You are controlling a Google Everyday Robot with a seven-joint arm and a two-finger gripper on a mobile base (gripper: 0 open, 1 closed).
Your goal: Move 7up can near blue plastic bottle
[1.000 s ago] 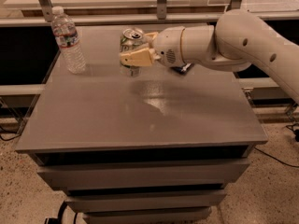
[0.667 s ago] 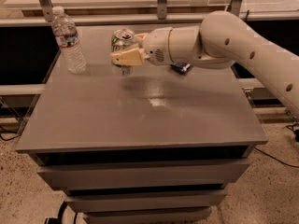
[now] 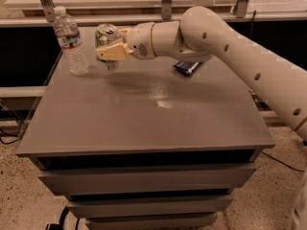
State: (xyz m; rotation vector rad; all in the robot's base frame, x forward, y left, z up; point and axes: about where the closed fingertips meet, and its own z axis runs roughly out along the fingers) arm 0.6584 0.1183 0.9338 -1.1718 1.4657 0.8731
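The 7up can [image 3: 106,36], a pale silver can with a pull-tab top, is held upright in my gripper [image 3: 111,44] at the back left of the grey table [image 3: 144,114]. The gripper's tan fingers [image 3: 111,52] are shut around the can's body. The can's base is several centimetres above the tabletop. The blue plastic bottle [image 3: 70,41], clear and ribbed with a white cap and a red, white and blue label, stands upright just left of the can, a small gap apart.
A flat dark-blue packet [image 3: 186,67] lies on the table at the back right, under my white arm [image 3: 230,47]. Metal uprights and a pale shelf stand behind the table. Drawers sit below the tabletop.
My gripper has carried the can leftward across the back of the table, from near the middle to just beside the bottle. The bottle and packet have not moved.
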